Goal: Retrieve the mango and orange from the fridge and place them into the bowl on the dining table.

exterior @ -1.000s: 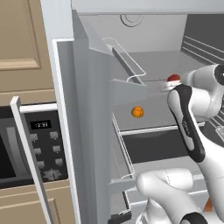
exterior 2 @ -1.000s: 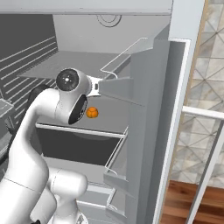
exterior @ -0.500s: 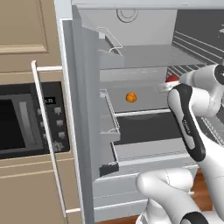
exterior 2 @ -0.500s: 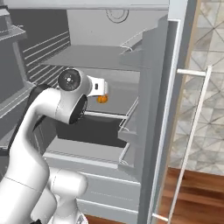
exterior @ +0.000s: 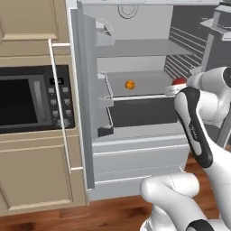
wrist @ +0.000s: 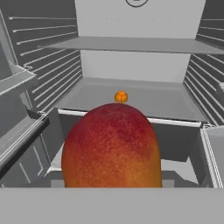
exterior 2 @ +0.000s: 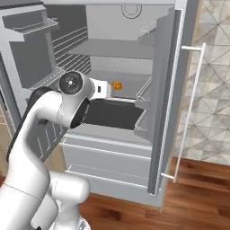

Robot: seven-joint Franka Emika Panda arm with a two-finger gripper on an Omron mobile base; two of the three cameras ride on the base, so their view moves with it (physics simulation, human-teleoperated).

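Pale grey and standing with both doors swung wide, the fridge (exterior: 135, 149) shows its grey shelved interior, with drawers below; in the left base view a black-fronted microwave (exterior: 31, 99) is set into beige cabinets just to its left, and wood floor runs along the bottom. Deep on the middle shelf (wrist: 144, 100) sits the orange (wrist: 121, 96), a small bright ball alone on the bare grey surface, also seen in the left base view (exterior: 130, 85) and peeking past the arm's wrist in the right base view (exterior 2: 117, 85). Close to the hand camera, the mango (wrist: 111, 146) looms large in the lower centre, red fading to orange-yellow at its lower edge, well in front of the shelf's rim and well apart from the orange, which appears just above its top. Its lower part runs down to the bottom of that view, exactly where the finger tips would rise, so the tips themselves are hidden behind or beside it; the fruit sits between the jaws, which stand partly spread around it and appear to be pinching it. From the left base view a sliver of the red mango (exterior: 179, 81) shows at the end of the white arm, in front of the fridge opening at about shelf height, with the gripper (exterior: 173, 88) there facing into the fridge.
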